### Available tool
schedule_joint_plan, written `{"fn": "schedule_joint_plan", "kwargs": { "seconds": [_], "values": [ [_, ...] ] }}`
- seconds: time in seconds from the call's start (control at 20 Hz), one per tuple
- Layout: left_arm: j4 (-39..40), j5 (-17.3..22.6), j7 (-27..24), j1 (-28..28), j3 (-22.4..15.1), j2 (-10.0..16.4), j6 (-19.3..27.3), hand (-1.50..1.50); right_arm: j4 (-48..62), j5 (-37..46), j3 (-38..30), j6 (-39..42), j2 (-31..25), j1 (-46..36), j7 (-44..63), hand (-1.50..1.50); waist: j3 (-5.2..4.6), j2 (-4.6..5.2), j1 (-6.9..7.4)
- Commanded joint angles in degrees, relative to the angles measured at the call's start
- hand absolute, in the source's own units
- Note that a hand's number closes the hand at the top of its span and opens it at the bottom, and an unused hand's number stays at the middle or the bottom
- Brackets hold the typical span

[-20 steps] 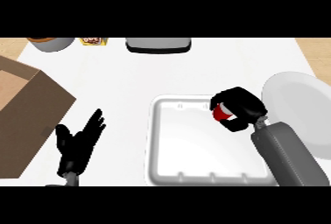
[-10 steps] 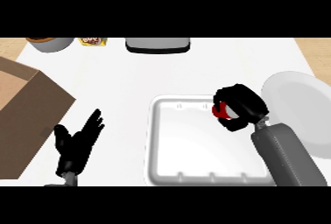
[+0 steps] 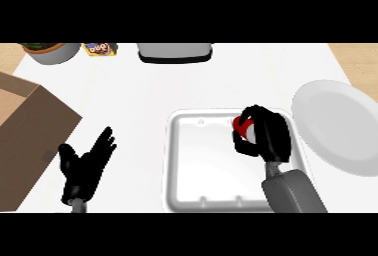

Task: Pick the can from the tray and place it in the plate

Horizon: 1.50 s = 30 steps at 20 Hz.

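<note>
Over the tray's far right corner, my right hand is curled round the red can, with fingers and thumb wrapping it so only a sliver of red shows on the hand's left side. I can't tell whether the can rests on the tray floor or hangs above it. The white tray spreads out below and to the left of the hand, and my grey right forearm crosses its right rim. Just right of the tray lies the white plate, with only the tray's rim between it and the hand. Along the far edge of the counter I see a grey appliance, a small packet and a potted plant, all well apart from the hand. My left hand rests open at the lower left, fingers up, beside a cardboard box.
</note>
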Motion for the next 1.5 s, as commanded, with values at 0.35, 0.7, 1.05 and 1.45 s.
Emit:
{"fn": "schedule_joint_plan", "kwargs": {
  "seconds": [0.35,0.7,1.05,1.45],
  "values": [
    [0.1,0.2,-0.7,-0.1,0.5,0.4,-1.0,0.0,-22.9,12.1,11.2,-18.5,1.6,9.1,34.2,1.5,0.02,0.5,0.5],
    [-1.8,-0.6,1.1,0.1,0.0,0.0,-0.4,0.0,-24.8,2.3,4.8,-31.0,-1.1,17.5,25.1,1.5,0.14,0.83,1.23],
    [-3.4,-2.3,1.1,0.8,-1.6,-1.8,1.0,0.0,-11.5,-8.9,-10.9,-37.6,-11.7,10.7,15.1,1.5,0.18,1.04,1.82],
    [0.1,-1.1,1.1,-2.6,0.3,-0.9,-1.4,0.0,6.6,-33.7,-20.8,-37.7,-22.9,3.2,-4.1,1.5,0.22,1.14,1.98]
  ]
}}
